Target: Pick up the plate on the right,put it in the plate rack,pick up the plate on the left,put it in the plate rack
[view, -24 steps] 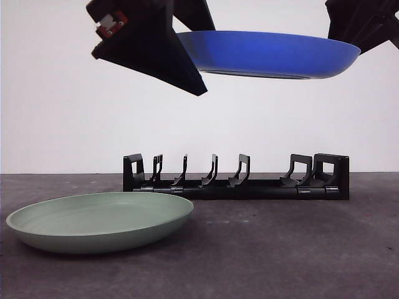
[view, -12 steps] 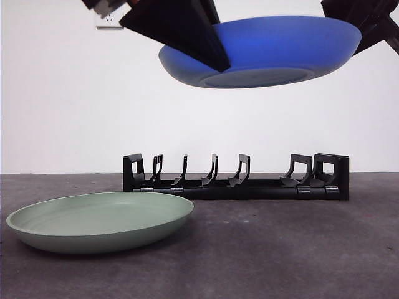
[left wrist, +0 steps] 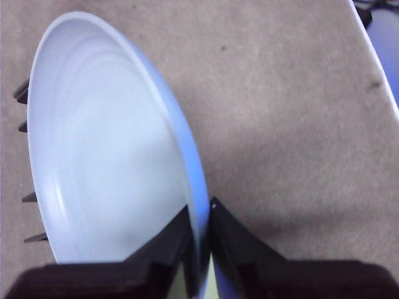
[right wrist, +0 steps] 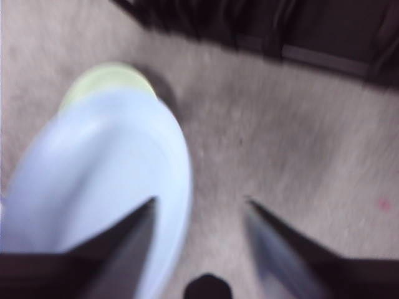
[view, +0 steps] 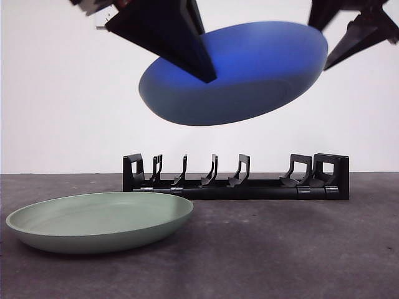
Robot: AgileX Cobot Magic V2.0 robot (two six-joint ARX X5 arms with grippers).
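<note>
The blue plate (view: 237, 71) hangs tilted in the air above the black plate rack (view: 237, 187), its left side dipping lower. My left gripper (view: 199, 68) is shut on its rim, and the left wrist view shows both jaws pinching the plate (left wrist: 106, 156) at the edge (left wrist: 201, 208). My right gripper (view: 319, 48) is open at the plate's right edge, its jaws spread apart. The right wrist view is blurred; there the gripper (right wrist: 201, 200) stands open beside the plate (right wrist: 106, 180). The green plate (view: 100, 221) lies flat on the table at the front left.
The rack stands empty at the back of the dark table (view: 280, 249), with several upright prongs and blocky ends. A plain white wall is behind. The rack's prongs (left wrist: 25, 93) peek out past the blue plate in the left wrist view.
The blue plate has tipped from nearly level to steeply tilted and shifted left. The right gripper's jaws have spread apart at the plate's right edge.
</note>
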